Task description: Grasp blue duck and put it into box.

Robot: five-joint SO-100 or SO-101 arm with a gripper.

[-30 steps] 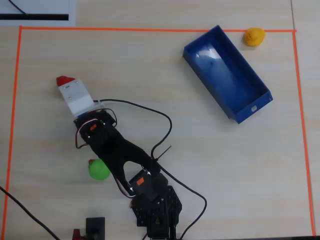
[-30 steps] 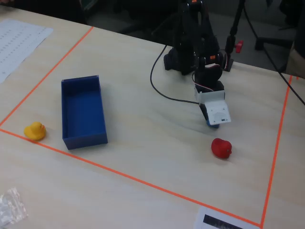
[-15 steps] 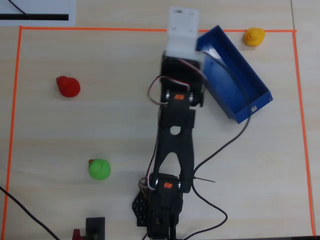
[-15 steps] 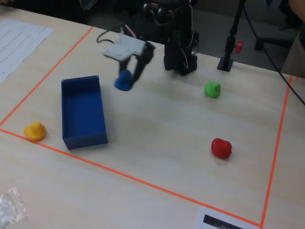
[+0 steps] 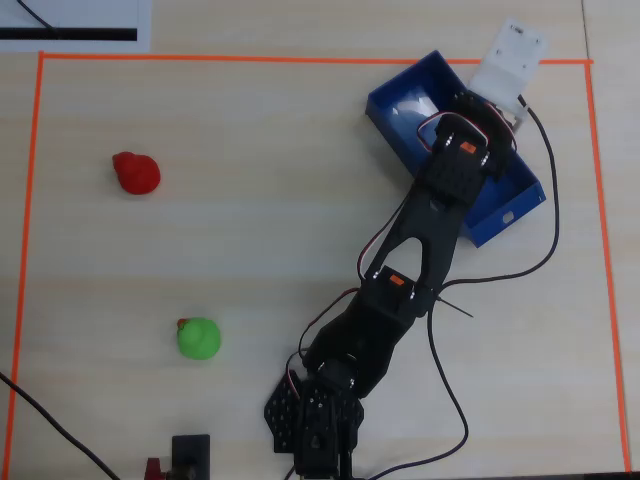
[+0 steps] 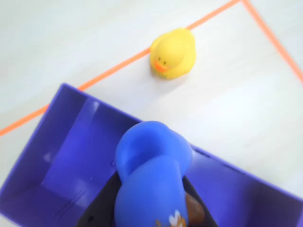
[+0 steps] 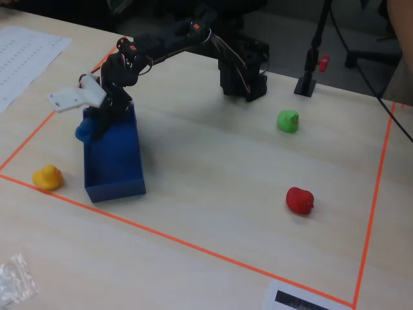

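The hand grips the blue duck above the box (nothing visible inside).

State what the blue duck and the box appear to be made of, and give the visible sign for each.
Blue duck: probably soft rubber or vinyl; smooth, rounded, with a dull sheen. Box: likely hard plastic; thin straight walls and a glossy floor showing reflections.

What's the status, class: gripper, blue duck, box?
Gripper shut on blue duck. Duck held above the box, unreleased. Yellow duck outside, clear.
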